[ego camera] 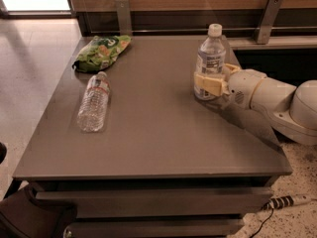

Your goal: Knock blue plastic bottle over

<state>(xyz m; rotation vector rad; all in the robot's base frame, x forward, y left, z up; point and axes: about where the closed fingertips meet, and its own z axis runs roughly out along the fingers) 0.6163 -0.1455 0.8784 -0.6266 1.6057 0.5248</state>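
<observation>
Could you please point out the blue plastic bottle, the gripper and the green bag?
blue plastic bottle [211,62]: camera view, on its label.
gripper [205,86]: camera view, on its tip, at the bottle's base.
green bag [102,51]: camera view, on its middle.

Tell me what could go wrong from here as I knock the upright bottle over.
1. The gripper sits low at the blue plastic bottle, near its base. A push there may slide the bottle instead of tipping it.
2. The bottle stands near the back right corner of the table, so once it is down it may roll off the edge.
</observation>
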